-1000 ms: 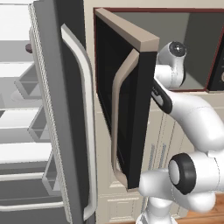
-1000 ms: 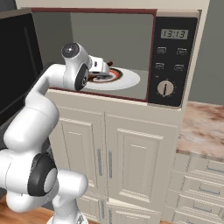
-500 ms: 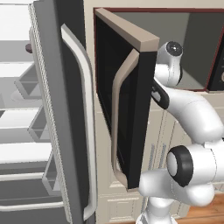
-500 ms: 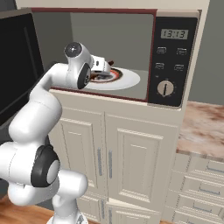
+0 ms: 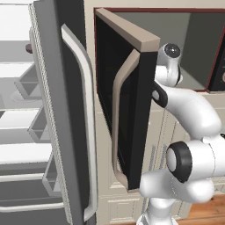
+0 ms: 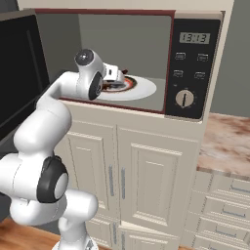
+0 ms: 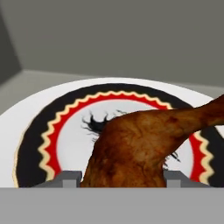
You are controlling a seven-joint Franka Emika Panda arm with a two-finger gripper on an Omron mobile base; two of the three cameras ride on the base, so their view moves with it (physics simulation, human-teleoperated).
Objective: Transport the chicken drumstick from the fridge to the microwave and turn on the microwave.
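Note:
The chicken drumstick (image 7: 140, 144), reddish-brown and lumpy, sits between my gripper's (image 7: 124, 180) two fingertips (image 7: 70, 178), which press on its sides. It is just over the white round plate (image 7: 30, 118) with the black, red and yellow ring. In the right base view my gripper (image 6: 119, 78) reaches into the open microwave (image 6: 193, 63), above the plate (image 6: 144, 89). The microwave door (image 5: 127, 101) stands swung out to the left. The fridge (image 5: 66, 110) is open at the far left, showing its white shelves (image 5: 17, 118).
The fridge door's long light-grey handle (image 5: 85, 110) hangs close beside the microwave door's tan handle (image 5: 118, 114). Cream cabinets (image 6: 141, 176) lie below the microwave. A marbled counter (image 6: 227, 141) runs to the right, with drawers (image 6: 224, 205) under it.
The arm's elbow and shoulder have shifted a little. The hand stays inside the microwave over the plate, still holding the drumstick.

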